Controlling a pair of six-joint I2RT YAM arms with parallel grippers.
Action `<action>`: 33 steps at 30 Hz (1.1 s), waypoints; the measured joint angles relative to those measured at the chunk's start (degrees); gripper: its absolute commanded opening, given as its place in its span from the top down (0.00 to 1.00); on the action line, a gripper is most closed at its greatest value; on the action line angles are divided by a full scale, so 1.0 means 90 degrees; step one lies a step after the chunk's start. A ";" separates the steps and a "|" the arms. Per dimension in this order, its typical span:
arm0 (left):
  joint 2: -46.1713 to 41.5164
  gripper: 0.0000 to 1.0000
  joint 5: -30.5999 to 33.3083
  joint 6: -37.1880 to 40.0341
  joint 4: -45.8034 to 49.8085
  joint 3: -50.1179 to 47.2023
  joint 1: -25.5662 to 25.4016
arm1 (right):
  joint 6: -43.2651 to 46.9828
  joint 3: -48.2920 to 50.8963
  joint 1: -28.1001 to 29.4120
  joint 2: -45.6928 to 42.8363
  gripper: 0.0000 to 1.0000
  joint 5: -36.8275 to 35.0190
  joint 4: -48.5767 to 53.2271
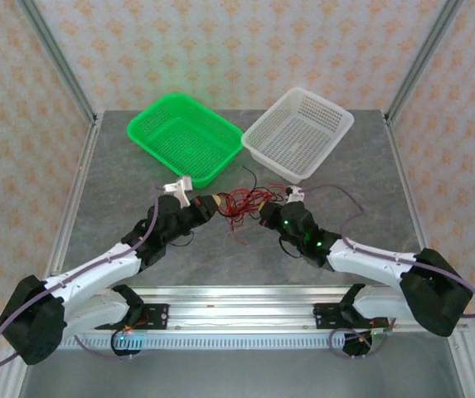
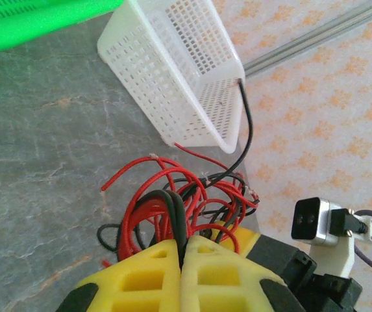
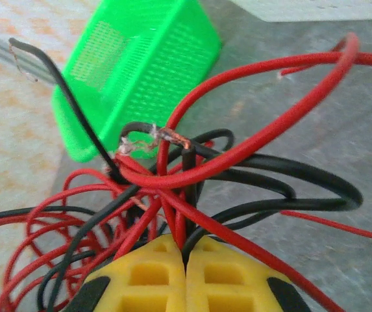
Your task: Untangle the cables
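Grey marbled table [image 1: 121,224], enclosed by walls [image 1: 220,50] with patterned wallpaper.

Near edge: an aluminium rail [image 1: 237,308] carries both arm bases. The arms angle forward and inward, and their tips nearly meet around mid-table.

Left gripper [image 1: 217,201]: yellow fingers [image 2: 150,276] pressed flat together. Black and red strands run into the seam between them, so it is clamped on the cables [image 1: 245,202].

Right gripper [image 1: 265,213]: fingers likewise closed with no gap. Several red strands and at least one black one are pinched at the seam in the right wrist view, so it grips the same bundle from the opposite side.

Cables: one knotted clump of thin red and black wire between the two grippers, loops crossing over one another. One black end sticks up with bare copper showing. Another black strand arcs away toward the white basket [image 1: 299,133].

Beyond the clump, the green basket [image 1: 183,137] sits left and the white basket right. They are side by side with near corners close, toward the back of the table.
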State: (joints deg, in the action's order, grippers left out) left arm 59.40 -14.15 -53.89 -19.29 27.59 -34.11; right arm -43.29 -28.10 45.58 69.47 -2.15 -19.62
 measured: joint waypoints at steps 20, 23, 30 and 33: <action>0.0036 1.00 0.0313 0.0440 0.0134 -0.0420 0.0000 | -0.1435 -0.0675 0.0000 0.0699 0.50 0.0308 0.2103; 0.0308 1.00 0.0296 0.0486 -0.0010 -0.0525 0.0000 | -0.1566 -0.0823 0.0000 0.0350 0.39 0.0566 0.2305; 0.0486 1.00 0.0291 0.0498 -0.0355 -0.0716 0.0000 | -0.2489 -0.0952 0.0396 0.0194 0.28 0.1134 0.1967; 0.0474 1.00 0.0291 0.0498 -0.0442 -0.0760 0.0000 | -0.2987 -0.0976 0.0656 0.0636 0.28 0.1285 0.1591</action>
State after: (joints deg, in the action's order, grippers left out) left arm 63.66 -11.53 -49.41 -23.27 20.75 -34.11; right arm -70.17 -36.88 51.48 75.20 9.41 -5.30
